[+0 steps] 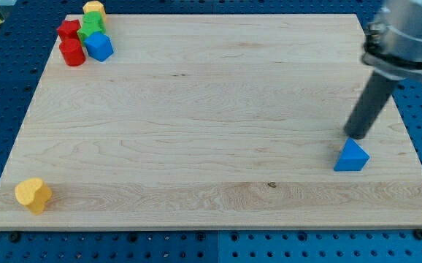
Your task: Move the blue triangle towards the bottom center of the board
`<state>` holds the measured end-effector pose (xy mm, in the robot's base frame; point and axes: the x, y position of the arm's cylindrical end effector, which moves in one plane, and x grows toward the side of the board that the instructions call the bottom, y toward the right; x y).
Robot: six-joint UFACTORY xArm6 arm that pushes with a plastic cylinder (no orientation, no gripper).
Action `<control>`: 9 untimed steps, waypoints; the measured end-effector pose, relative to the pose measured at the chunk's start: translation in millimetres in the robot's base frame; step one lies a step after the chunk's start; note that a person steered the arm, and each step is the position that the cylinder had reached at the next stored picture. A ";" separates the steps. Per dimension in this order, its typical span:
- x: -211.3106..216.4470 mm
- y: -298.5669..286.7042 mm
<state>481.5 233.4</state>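
The blue triangle (351,156) lies on the wooden board (211,124) near the view's lower right. My tip (354,136) stands just above the triangle's top point in the view, touching or nearly touching it. The dark rod rises up and to the right toward the arm at the view's top right.
A cluster sits at the board's top left: a yellow block (93,9), two green blocks (90,27), two red blocks (68,30) (72,52) and a blue block (98,46). A yellow heart-like block (33,194) lies at the bottom left corner. Blue pegboard surrounds the board.
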 end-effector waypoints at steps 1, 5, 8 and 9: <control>-2.0 50.7; 1.2 -24.1; 47.8 59.1; 54.0 50.1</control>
<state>535.4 283.5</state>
